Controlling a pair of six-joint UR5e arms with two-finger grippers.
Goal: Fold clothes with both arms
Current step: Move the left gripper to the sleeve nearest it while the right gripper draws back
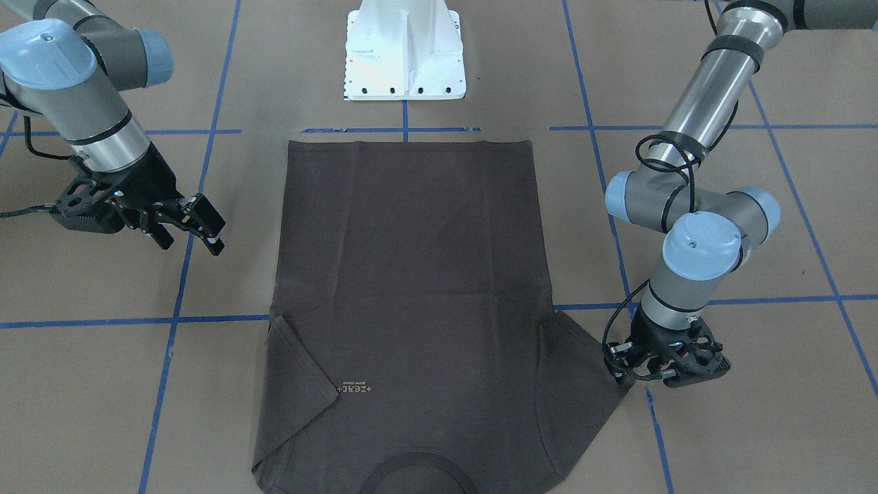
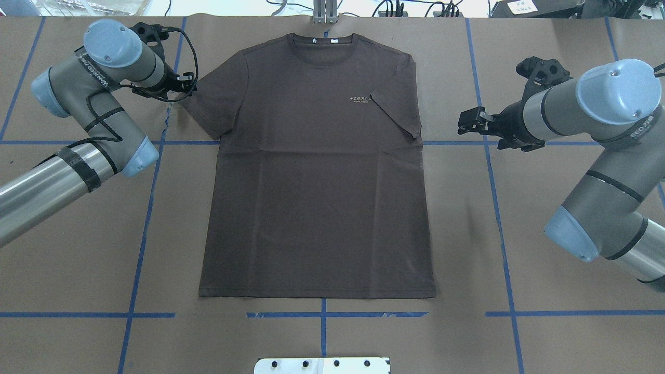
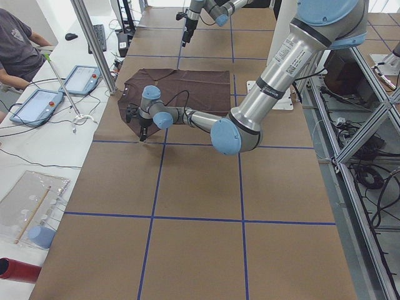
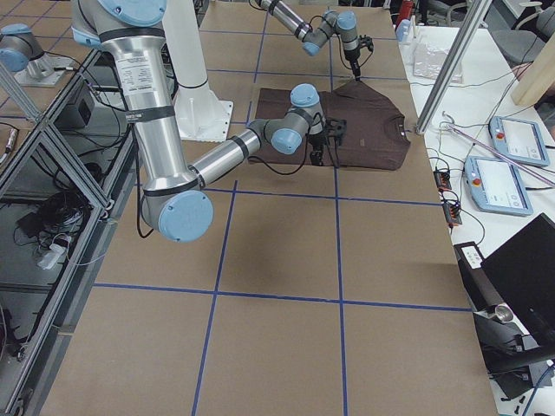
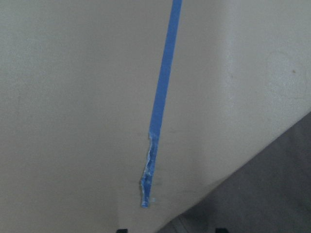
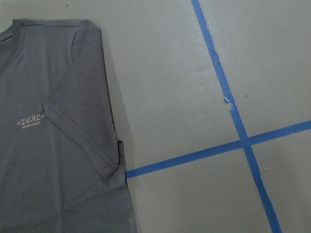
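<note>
The dark brown-grey T-shirt [image 2: 311, 197] lies flat, collar [image 2: 322, 44] at the far edge. The sleeve next to the pale logo [image 2: 360, 98] is folded in over the chest; the other sleeve lies spread out. My left gripper [image 2: 182, 85] is low at that spread sleeve's tip [image 1: 621, 367]. In the left wrist view its fingertips [image 5: 122, 230] stand apart, with the sleeve corner [image 5: 272, 194] between them. My right gripper [image 2: 467, 122] is open and empty, off the table beside the folded sleeve [image 1: 192, 230]. The right wrist view shows that sleeve [image 6: 77, 136].
The white pedestal base [image 1: 405, 55] stands at the robot's side of the table. Blue tape lines [image 2: 150, 208] cross the brown surface. In the exterior left view a person [image 3: 19, 44], tablets [image 3: 81, 80] and a metal post [image 3: 94, 44] stand past the collar end.
</note>
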